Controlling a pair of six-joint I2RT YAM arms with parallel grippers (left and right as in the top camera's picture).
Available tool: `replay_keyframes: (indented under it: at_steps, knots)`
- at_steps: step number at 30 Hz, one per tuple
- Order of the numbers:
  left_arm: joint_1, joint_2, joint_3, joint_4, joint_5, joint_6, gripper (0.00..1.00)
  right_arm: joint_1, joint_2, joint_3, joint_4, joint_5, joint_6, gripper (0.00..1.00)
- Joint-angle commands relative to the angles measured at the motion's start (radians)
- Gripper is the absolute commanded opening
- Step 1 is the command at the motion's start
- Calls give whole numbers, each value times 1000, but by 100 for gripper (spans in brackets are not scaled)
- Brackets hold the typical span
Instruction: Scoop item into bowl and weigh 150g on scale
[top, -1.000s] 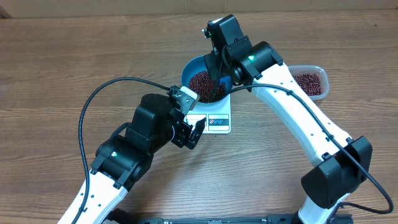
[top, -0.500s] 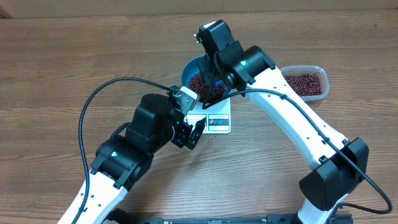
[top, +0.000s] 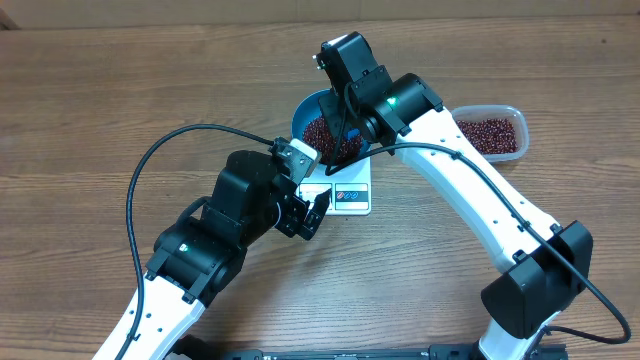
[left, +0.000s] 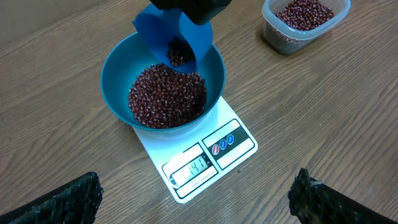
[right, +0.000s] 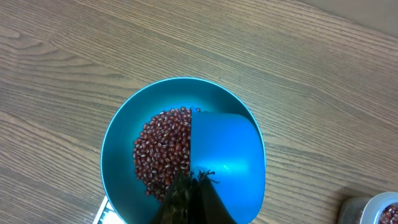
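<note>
The blue bowl (left: 118, 74) stands on the white scale (left: 233, 152) and holds a heap of red-brown beans (left: 165, 99). Its display (left: 194, 167) shows a number starting with 14. My right gripper (right: 196, 182) is shut on the handle of a small blue scoop (right: 227, 149). The scoop (left: 168, 31) is tilted down over the bowl's far side, with a few beans at its lip. My left gripper (left: 196, 200) hangs open just in front of the scale, its fingers wide apart and empty. From overhead the bowl (top: 300, 115) is partly hidden under the right wrist.
A clear plastic tub (top: 492, 132) of more beans sits to the right of the bowl, also in the left wrist view (left: 303, 22). The left arm's black cable (top: 150, 160) loops over the wooden table (top: 100, 90).
A second ago the right wrist was further right. It swung left over the bowl with the scoop, uncovering more of the tub, then stayed still. The left arm has not moved.
</note>
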Motion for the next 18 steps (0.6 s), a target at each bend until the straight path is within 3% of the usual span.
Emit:
replay_keyframes:
  at_steps: [1, 18]
  knots:
    - [2, 4, -5, 0, 0, -6, 100, 3, -47, 40, 6, 19, 4, 4]
    - [2, 4, -5, 0, 0, -6, 99, 3, -47, 40, 5, 29, 4, 4]
